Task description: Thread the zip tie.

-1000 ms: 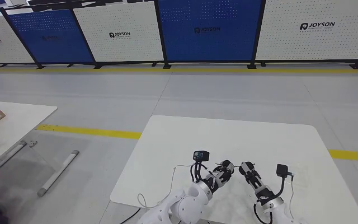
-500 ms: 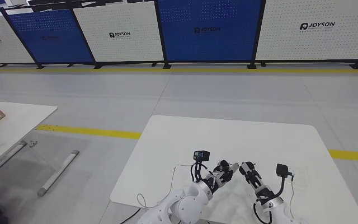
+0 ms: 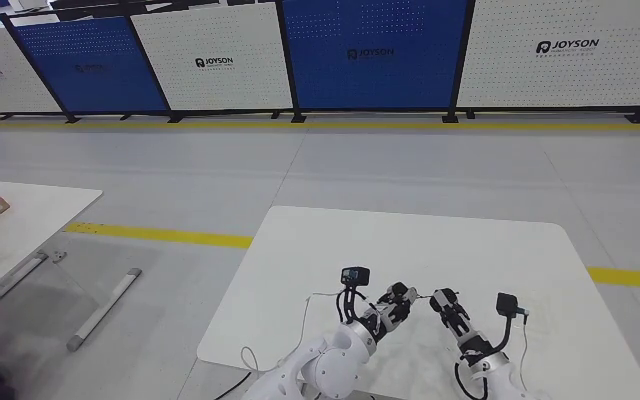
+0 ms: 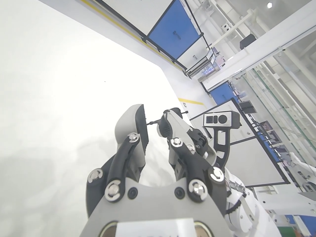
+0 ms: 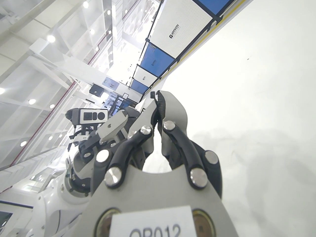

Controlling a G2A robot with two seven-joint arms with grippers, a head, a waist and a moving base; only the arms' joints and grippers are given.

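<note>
Clamping thin black plastic zip tie between closed tips of right pincer, above white tabletop. Holding left pincer apart around strap. Looks light, springy, slick; best pinching close behind free tip.

Overhead plus close wrist cameras, sharing table

zip tie: black, seemingly | table: white | left gripper: grey, black pads
</note>
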